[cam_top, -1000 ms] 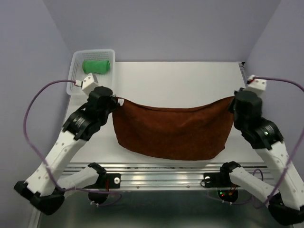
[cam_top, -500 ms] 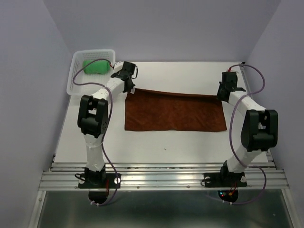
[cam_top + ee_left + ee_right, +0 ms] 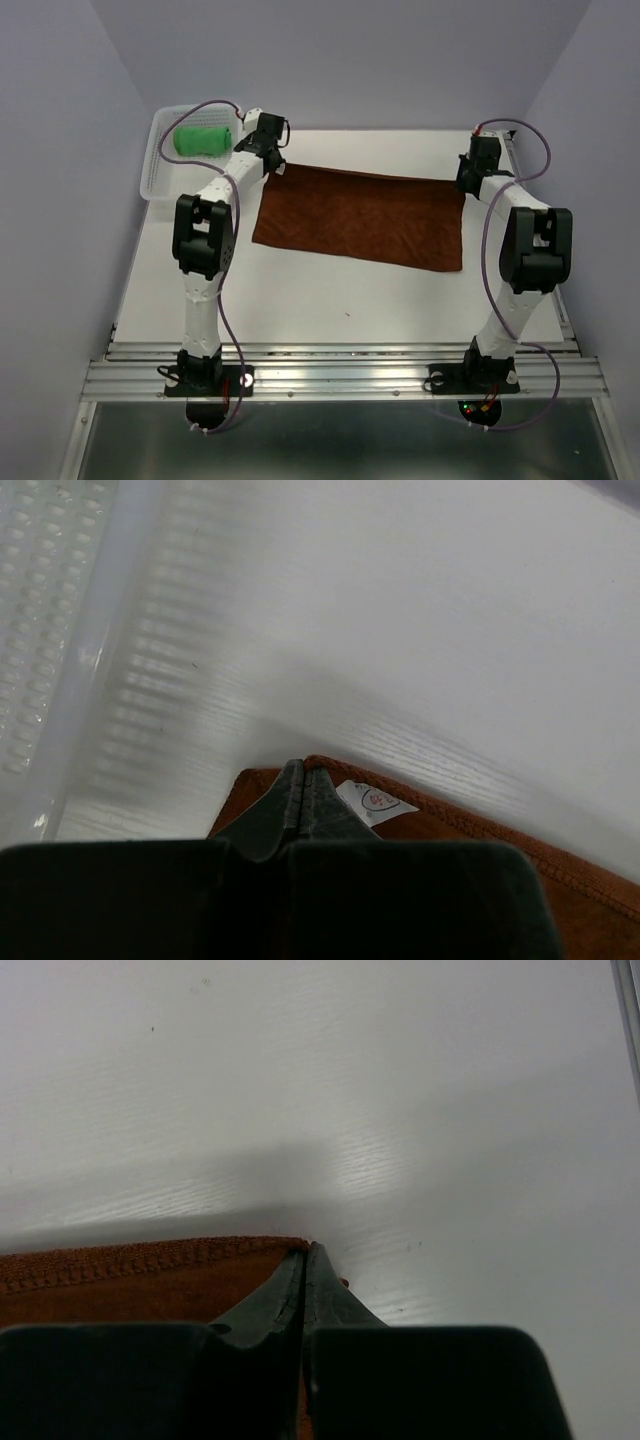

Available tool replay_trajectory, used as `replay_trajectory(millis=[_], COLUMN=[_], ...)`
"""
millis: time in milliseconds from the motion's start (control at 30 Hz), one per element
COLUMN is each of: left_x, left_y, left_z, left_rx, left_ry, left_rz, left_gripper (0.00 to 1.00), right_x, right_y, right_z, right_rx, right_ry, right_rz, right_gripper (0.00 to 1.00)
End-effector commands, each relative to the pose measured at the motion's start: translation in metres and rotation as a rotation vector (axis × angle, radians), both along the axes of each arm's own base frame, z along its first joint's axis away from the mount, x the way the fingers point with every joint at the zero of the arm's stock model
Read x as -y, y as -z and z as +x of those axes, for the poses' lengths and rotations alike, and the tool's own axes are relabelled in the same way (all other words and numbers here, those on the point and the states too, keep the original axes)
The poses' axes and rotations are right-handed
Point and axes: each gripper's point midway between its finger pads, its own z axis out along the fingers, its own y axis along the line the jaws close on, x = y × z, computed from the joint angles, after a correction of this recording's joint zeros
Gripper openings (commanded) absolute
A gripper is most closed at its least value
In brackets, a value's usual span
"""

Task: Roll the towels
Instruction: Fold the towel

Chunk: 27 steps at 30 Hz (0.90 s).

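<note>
Pulled farther back, the brown towel (image 3: 360,215) is pinched at two corners by the left hand (image 3: 274,167) and right hand (image 3: 466,184).

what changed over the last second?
The towel, hanging in the air a second ago, was laid flat on the table, then dragged back and left; it lies skewed. The left gripper and right gripper stay shut on its far corners. The green roll in the basket is unchanged.

White table (image 3: 340,290) — lilac walls (image 3: 340,60) around it; a white plastic basket (image 3: 158,178) at its far-left corner.
</note>
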Motion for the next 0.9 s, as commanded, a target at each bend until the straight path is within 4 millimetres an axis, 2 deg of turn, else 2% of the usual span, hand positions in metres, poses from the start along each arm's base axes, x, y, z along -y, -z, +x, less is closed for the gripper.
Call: replay_trajectory(millis=[0,33,100,133,167,200,233,267,300,333,400,433,467,600,667,867], left_x=[-0.008,-0.007,-0.008,-0.011,-0.013,-0.016,-0.018,-0.019,-0.023,-0.024,-0.031,-0.032,-0.035,-0.038,-0.043,-0.046], left_y=[-0.019,-0.028,-0.016,-0.026,-0.025,-0.017,-0.017,-0.022,-0.013,-0.019,-0.008,-0.016,-0.010,-0.014,-0.008,-0.004], left_z=[-0.005,-0.006,-0.019,-0.024,-0.028,-0.036,-0.040,-0.045,-0.054,-0.058,-0.070,-0.074,-0.080,-0.092,-0.101,-0.114], left_rx=[0.039,0.067,0.045,0.065,0.064,0.044,0.042,0.048,0.024,0.037,0.014,0.030,0.016,0.018,0.002,-0.008], left_ry=[0.023,0.033,0.054,0.053,0.051,0.067,0.067,0.074,0.074,0.072,0.063,0.062,0.061,0.063,0.064,0.069], left_rz=[0.030,0.019,0.025,0.026,0.032,0.053,0.058,0.060,0.074,0.074,0.092,0.090,0.095,0.098,0.116,0.117], left_gripper=[0.00,0.00,0.00,0.00,0.00,0.00,0.00,0.00,0.00,0.00,0.00,0.00,0.00,0.00,0.00,0.00], right_x=[0.003,0.001,0.000,-0.001,-0.001,-0.002,-0.002,-0.002,-0.003,-0.003,-0.006,-0.009,-0.011,-0.017,-0.019,-0.021], right_y=[-0.036,-0.029,-0.036,-0.036,-0.035,-0.025,-0.031,-0.030,-0.020,-0.025,-0.023,-0.024,-0.023,-0.019,-0.018,-0.018], right_z=[0.001,-0.007,-0.017,-0.022,-0.028,-0.040,-0.047,-0.054,-0.065,-0.072,-0.082,-0.089,-0.093,-0.112,-0.123,-0.145], right_rx=[0.095,0.074,0.082,0.079,0.073,0.047,0.058,0.051,0.027,0.032,0.027,0.027,0.025,0.014,0.004,-0.009], right_ry=[-0.032,-0.043,-0.056,-0.057,-0.056,-0.055,-0.052,-0.044,-0.039,-0.037,-0.027,-0.035,-0.035,-0.038,-0.037,-0.027], right_rz=[-0.016,-0.016,-0.020,-0.021,-0.020,-0.018,-0.018,-0.017,-0.011,-0.008,0.011,0.025,0.037,0.069,0.075,0.088], right_gripper=[0.01,0.01,0.01,0.01,0.01,0.01,0.01,0.01,0.01,0.01,0.01,0.01,0.01,0.01,0.01,0.01])
